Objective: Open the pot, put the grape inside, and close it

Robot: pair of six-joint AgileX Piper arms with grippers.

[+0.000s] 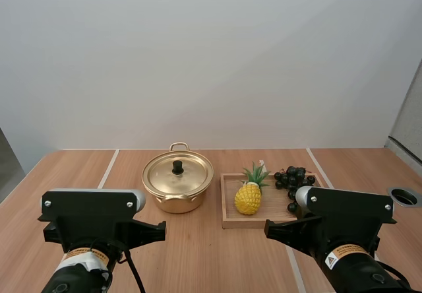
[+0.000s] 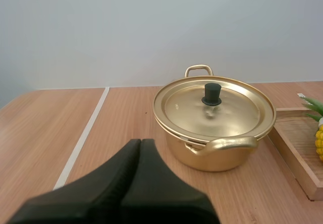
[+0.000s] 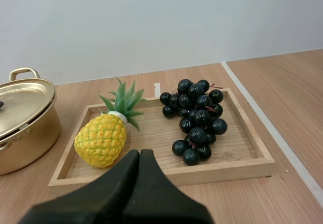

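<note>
High view: the grapes [image 1: 293, 176] were seen on the wooden tray [image 1: 244, 224], just beside the lidded pot [image 1: 178, 189]. The left gripper [image 2: 140, 144] and right gripper [image 3: 140, 154] were pressed together on nothing.

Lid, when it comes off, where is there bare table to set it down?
Bare table lies left of the pot and in front of it. The gap between pot and tray is narrow; the tray is crowded with pineapple and grapes.
</note>
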